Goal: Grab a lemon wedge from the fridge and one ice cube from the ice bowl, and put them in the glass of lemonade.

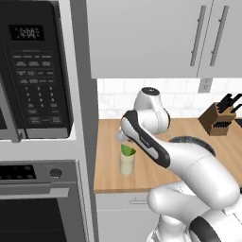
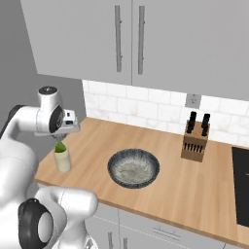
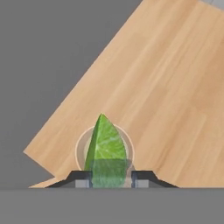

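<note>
My gripper is shut on a clear ice cube, above the lemon wedge, a yellow-green wedge with its pointed tip facing away from the hand. The wedge rests in the glass of lemonade, whose rim rings it. From the base, the lemon wedge sits at the mouth of the glass of lemonade, near the counter's front left corner, with the gripper just above. The grey ice bowl lies to the right of the glass; I cannot pick out a single ice cube in its speckled contents. The fridge is out of view.
A knife block stands at the back of the wooden counter. A dark stovetop lies at the far right. A microwave and an oven fill the tall cabinet to the left. Wall cabinets hang overhead.
</note>
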You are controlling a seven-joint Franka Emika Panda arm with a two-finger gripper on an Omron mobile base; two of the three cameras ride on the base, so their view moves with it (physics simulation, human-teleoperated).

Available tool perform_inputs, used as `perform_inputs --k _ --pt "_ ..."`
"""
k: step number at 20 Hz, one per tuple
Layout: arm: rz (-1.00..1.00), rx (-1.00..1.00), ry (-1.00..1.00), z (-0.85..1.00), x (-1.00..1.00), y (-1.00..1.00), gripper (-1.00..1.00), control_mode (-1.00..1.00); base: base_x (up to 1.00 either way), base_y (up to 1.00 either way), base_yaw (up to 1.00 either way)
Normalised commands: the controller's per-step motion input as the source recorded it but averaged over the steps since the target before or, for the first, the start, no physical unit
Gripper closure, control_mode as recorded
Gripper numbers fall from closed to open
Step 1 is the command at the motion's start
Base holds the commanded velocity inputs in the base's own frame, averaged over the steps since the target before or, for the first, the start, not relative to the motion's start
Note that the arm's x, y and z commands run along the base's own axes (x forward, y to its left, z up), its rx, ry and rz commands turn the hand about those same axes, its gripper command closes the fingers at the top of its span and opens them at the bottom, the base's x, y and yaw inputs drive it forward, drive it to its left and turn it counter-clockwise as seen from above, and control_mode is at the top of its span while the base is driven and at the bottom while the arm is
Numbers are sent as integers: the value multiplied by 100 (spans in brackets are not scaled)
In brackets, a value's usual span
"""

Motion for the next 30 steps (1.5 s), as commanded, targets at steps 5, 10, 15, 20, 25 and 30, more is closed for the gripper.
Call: perform_inputs --k 5,10,15,20,25,30 --pt "-11 -2 13 0 0 9 100 -100 0 0 0" --pt "-10 -1 3 -10 0 0 100 -100 0 0 0" --pt "-5 -3 0 -1 0 14 100 -100 0 0 0" --pt "-1 0 0 0 1 5 100 -100 0 0 0" --pt "0 0 0 0 11 0 100 -100 0 0 0" --pt "0 0 0 -1 2 1 100 -100 0 0 0"
